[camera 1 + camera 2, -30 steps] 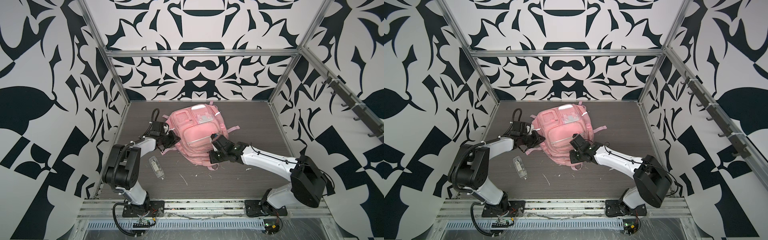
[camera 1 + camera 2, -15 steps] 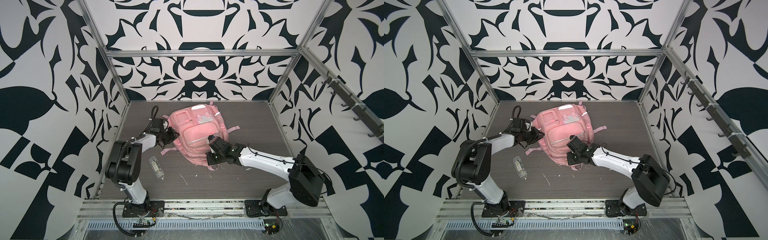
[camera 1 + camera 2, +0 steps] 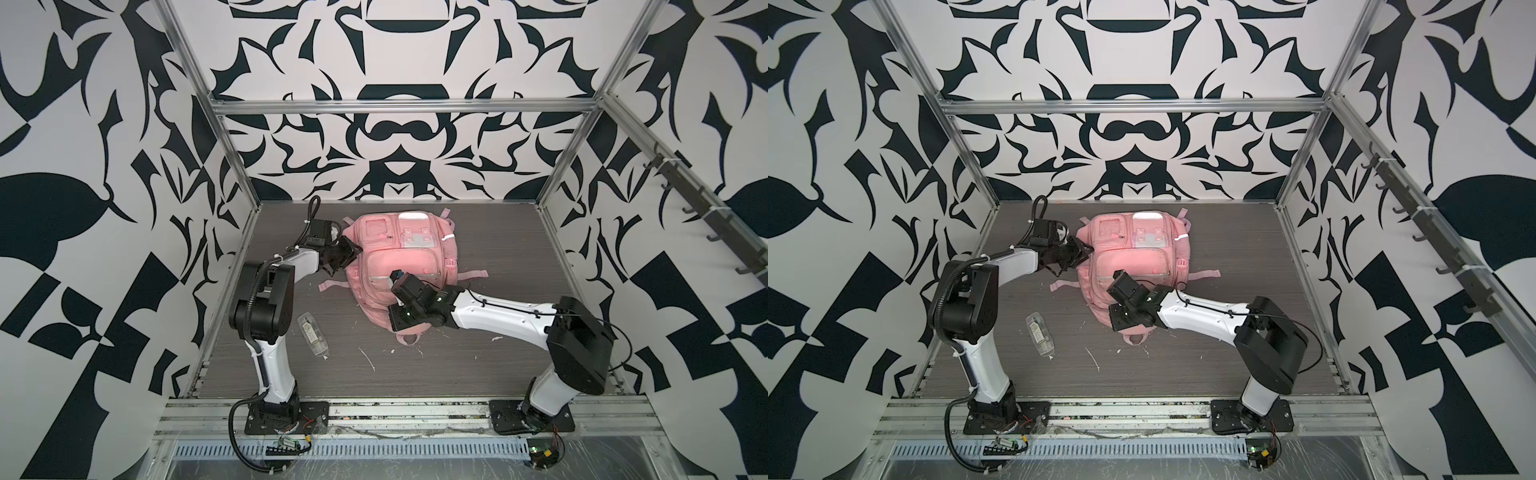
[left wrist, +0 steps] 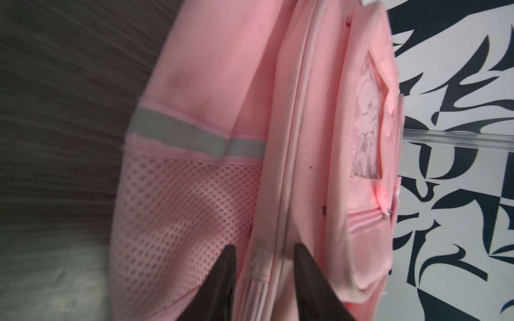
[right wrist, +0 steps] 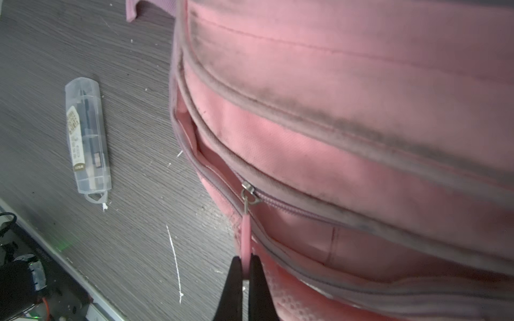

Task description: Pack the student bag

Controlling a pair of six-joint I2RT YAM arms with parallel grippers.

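Observation:
The student bag point(image 3: 409, 266) point(image 3: 1138, 259) is a pink backpack lying front up mid-table. My left gripper point(image 3: 348, 254) point(image 3: 1079, 255) is at its left side, near the mesh pocket point(image 4: 178, 211). Its jaws point(image 4: 264, 250) are open and straddle a zip seam without pinching it. My right gripper point(image 3: 397, 322) point(image 3: 1120, 319) is at the bag's near end, shut point(image 5: 245, 259) on the pink zipper pull point(image 5: 245, 236). The pull hangs from the metal slider point(image 5: 248, 191). Behind the slider the zip gapes open point(image 5: 194, 139).
A clear plastic case of pens point(image 3: 313, 334) point(image 3: 1040, 334) point(image 5: 86, 139) lies on the table left of the bag's near end. Pink straps point(image 3: 473, 274) trail out on both sides. White scraps litter the grey tabletop point(image 3: 415, 374). Patterned walls enclose three sides.
The left gripper's jaws have opened and it has shifted a little farther back along the bag's side. The right gripper, still shut on the pull, has moved left along the zip.

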